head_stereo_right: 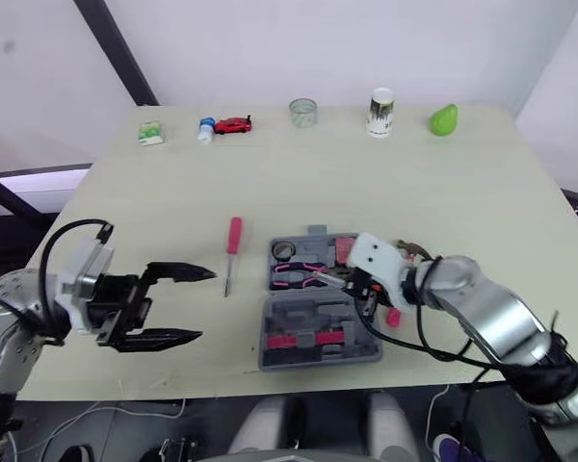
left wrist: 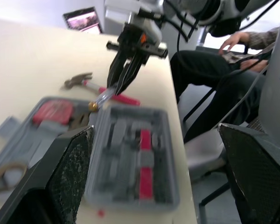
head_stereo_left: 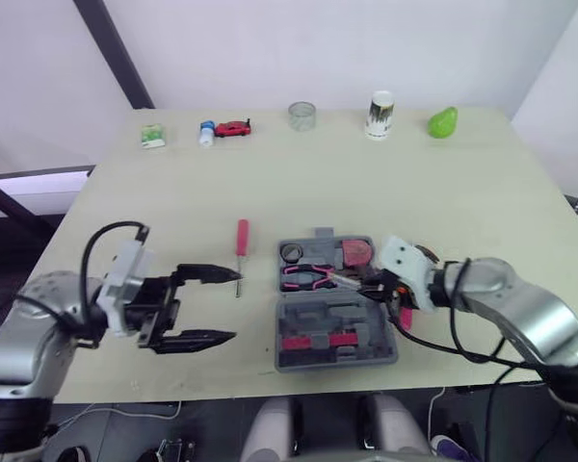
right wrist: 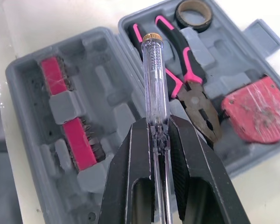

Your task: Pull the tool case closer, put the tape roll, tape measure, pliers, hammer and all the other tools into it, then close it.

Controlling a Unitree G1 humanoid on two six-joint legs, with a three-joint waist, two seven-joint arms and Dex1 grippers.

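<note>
The grey tool case (head_stereo_left: 335, 332) lies open near the table's front edge. Its far half holds the tape roll (head_stereo_left: 292, 252), the pink-handled pliers (head_stereo_left: 306, 277) and the red tape measure (head_stereo_left: 356, 252). Red bit holders sit in the near half. My right gripper (head_stereo_left: 371, 286) hovers over the case's right side, shut on a clear-handled tester screwdriver (right wrist: 155, 79). The hammer (left wrist: 79, 81) lies on the table just right of the case. A red screwdriver (head_stereo_left: 242, 241) lies left of the case. My left gripper (head_stereo_left: 233, 306) is open, left of the case.
Along the table's far edge stand a green packet (head_stereo_left: 153, 136), a small bottle (head_stereo_left: 206, 132), a red toy car (head_stereo_left: 234, 128), a glass cup (head_stereo_left: 302, 115), a white can (head_stereo_left: 380, 114) and a green pear (head_stereo_left: 443, 122). A seated person (left wrist: 214, 70) is beside the table.
</note>
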